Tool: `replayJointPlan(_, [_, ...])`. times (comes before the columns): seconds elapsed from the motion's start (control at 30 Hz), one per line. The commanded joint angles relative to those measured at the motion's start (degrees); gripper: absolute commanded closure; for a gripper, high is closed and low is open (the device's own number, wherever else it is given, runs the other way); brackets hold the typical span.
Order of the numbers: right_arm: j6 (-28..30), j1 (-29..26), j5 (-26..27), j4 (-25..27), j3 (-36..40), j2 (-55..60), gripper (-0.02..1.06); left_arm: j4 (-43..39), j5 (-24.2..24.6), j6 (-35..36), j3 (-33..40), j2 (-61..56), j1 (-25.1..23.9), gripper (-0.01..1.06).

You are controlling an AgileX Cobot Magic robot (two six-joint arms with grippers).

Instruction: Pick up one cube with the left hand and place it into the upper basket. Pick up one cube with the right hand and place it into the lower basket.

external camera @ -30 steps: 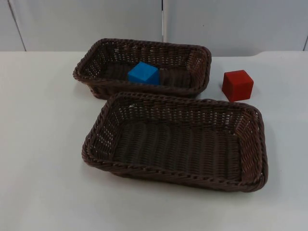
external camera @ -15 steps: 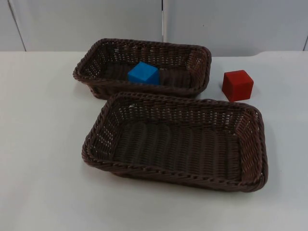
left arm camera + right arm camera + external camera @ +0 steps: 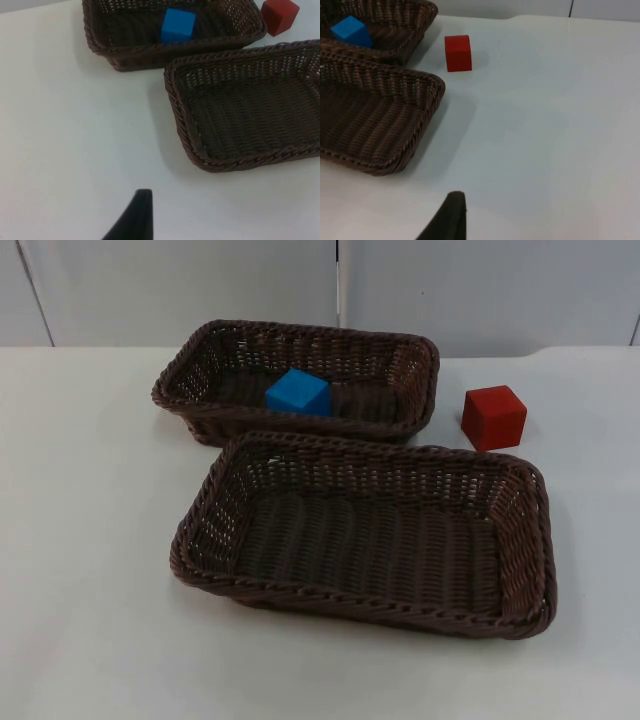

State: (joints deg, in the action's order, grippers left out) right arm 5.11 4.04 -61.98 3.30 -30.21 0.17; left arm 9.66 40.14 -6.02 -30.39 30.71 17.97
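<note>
You've got two dark brown woven wicker baskets sitting on the white worktop (image 3: 90,540), both rectangular with braided rims. The upper basket (image 3: 200,365) has the blue cube (image 3: 297,392) lying on its floor, a bit tilted against the weave, and its near wall hides the cube's bottom edge in the top view. The lower basket (image 3: 525,550) sits just in front of it, the rims nearly touching. The red cube (image 3: 493,417) stands on the worktop just beside the upper basket's right end, apart from both baskets. It's a plain matte block; no writing or labels on either cube that you could read.

In the left wrist view a single black fingertip (image 3: 135,217) of the left gripper hangs over bare worktop near the lower basket's corner. Same story for the right gripper: one black fingertip (image 3: 449,217) over bare worktop, the red cube well ahead of it. How far either pair of jaws is open, you can't tell.
</note>
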Motion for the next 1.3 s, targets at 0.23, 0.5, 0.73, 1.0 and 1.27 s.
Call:
replayJointPlan(0.23, [0.12, -0.33, 0.63, 0.46, -5.61, 6.56, -0.01, -0.22, -0.53, 0.48, 0.36, -0.37, 0.01, 0.00])
replayJointPlan(0.5, [0.12, -0.33, 0.53, 0.46, -10.13, 19.91, -0.01, 0.00, -0.53, 0.48, 0.36, -0.37, 0.01, 0.00])
replayJointPlan(0.73, [0.25, -0.33, 1.78, 0.46, -15.78, 35.91, -0.01, 0.00, -0.53, 0.48, 0.36, -0.37, 0.01, 0.00])
replayJointPlan(1.0, [0.25, -0.33, 3.59, 1.98, -24.05, 54.07, -0.01, 0.00, -0.53, 0.48, 0.36, -0.37, 0.01, 0.00])
replayJointPlan(1.27, [2.11, -0.33, 4.23, 1.98, -32.44, 69.47, -0.01, 0.00, -0.53, 0.48, 0.36, -0.37, 0.01, 0.00])
